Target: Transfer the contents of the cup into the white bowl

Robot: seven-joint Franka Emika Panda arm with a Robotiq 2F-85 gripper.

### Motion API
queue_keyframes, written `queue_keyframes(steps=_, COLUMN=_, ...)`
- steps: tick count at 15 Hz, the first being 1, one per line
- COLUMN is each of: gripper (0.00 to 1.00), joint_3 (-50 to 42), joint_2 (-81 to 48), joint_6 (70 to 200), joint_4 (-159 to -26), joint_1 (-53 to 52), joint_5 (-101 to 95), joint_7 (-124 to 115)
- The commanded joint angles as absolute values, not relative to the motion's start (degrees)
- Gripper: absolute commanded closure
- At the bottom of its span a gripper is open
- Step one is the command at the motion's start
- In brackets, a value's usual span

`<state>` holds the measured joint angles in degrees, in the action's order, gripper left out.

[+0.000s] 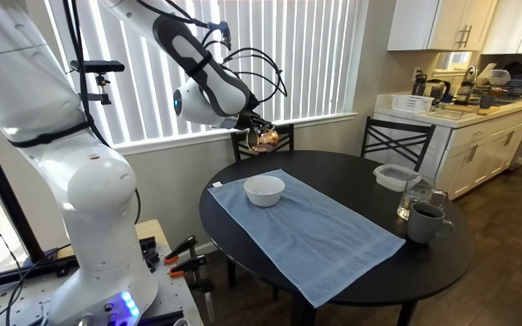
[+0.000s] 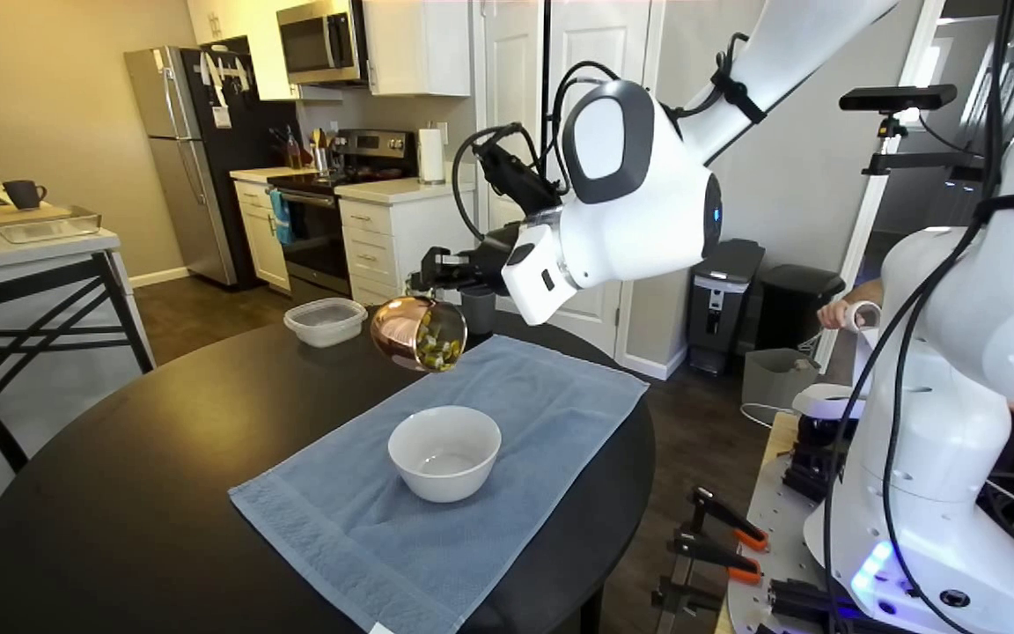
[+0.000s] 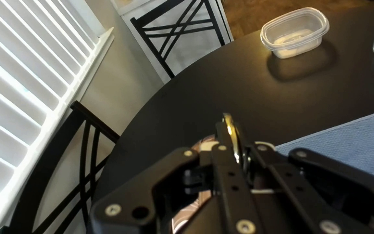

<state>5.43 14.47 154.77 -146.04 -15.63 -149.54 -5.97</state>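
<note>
The copper cup (image 2: 397,330) is held in the air, tipped on its side with its mouth turned toward the robot's base. Yellow-green pieces (image 2: 439,342) show inside its mouth. The cup also shows in an exterior view (image 1: 268,138). My gripper (image 2: 426,275) is shut on the cup's gold-coloured handle (image 3: 231,128); in the wrist view the fingers hide most of the cup. The white bowl (image 2: 445,462) stands upright on a blue towel, lower than the cup, and its visible inside is plain white. It also shows in an exterior view (image 1: 264,192), and is out of the wrist view.
The blue towel (image 1: 315,231) lies on the round black table (image 1: 329,163). A clear plastic container (image 1: 392,176), a glass mug (image 1: 417,194) and a grey mug (image 1: 424,226) stand on the table away from the bowl. Chairs (image 1: 399,136) and a window (image 1: 306,59) border the table.
</note>
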Motion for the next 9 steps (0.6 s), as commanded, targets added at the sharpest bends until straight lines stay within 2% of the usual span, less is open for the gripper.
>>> queue_keyframes(steps=1, gripper=0.98, joint_3=5.5, joint_2=16.2, joint_6=152.4, joint_4=-148.6, joint_1=-13.4, joint_5=-149.5, joint_7=-2.7)
queue_keyframes(steps=9, gripper=0.98, joint_3=5.3, joint_2=15.2, joint_6=149.6, joint_4=-149.7, joint_1=-10.3, joint_5=-149.4, joint_7=2.9)
